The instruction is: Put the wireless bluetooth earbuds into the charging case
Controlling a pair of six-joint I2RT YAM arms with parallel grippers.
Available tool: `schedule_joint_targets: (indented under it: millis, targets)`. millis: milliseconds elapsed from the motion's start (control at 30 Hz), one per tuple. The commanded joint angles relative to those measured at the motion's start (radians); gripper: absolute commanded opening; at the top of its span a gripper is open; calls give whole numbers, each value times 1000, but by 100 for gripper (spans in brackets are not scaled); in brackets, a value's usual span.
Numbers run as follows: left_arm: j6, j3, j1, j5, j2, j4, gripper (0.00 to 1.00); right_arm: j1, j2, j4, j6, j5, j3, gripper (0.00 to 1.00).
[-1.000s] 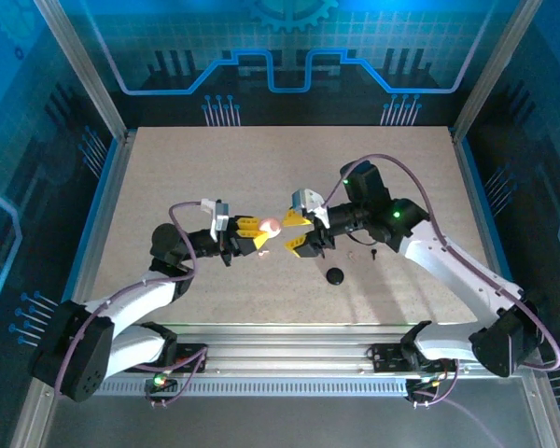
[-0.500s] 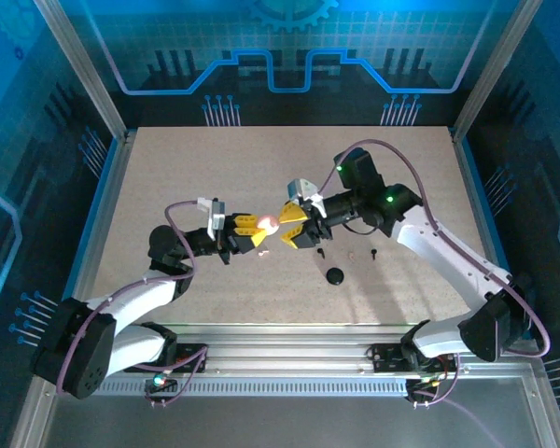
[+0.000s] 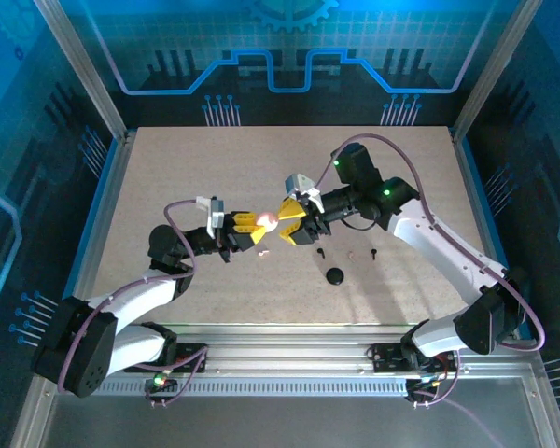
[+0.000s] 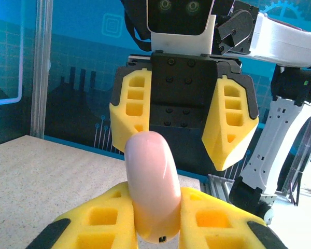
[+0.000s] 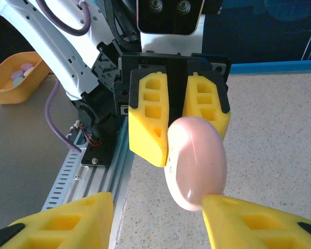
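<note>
Small earbuds lie loose on the table, nearest the right arm. Beyond them the left gripper is clamped on the pink case, edge-on and pointing at the right gripper. Its half-open, empty jaws flank the case's free edge.

You have both grippers meeting nose to nose above the middle of the table. The left gripper reaches in from the left and pinches the charging case on edge between its fingers, the case jutting past the fingertips. The right gripper faces it from the right, jaws spread, with the case's free end at their tips. Nearer you and to the right, a second round case lies on the table. An earbud piece lies just behind it to the left, and another earbud piece lies behind it to the right.
</note>
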Motion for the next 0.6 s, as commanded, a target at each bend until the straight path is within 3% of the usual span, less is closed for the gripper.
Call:
schedule_joint_targets:
  millis: [0, 300, 567]
  targets:
    - [14, 13, -23, 53, -3, 42, 15, -14, 12, 18, 6, 8, 12, 52]
    - [77, 4, -23, 24, -26, -43, 15, -43, -79, 67, 37, 14, -81, 53]
    - [57, 5, -23, 32, -23, -13, 15, 0, -24, 62, 32, -20, -47, 52]
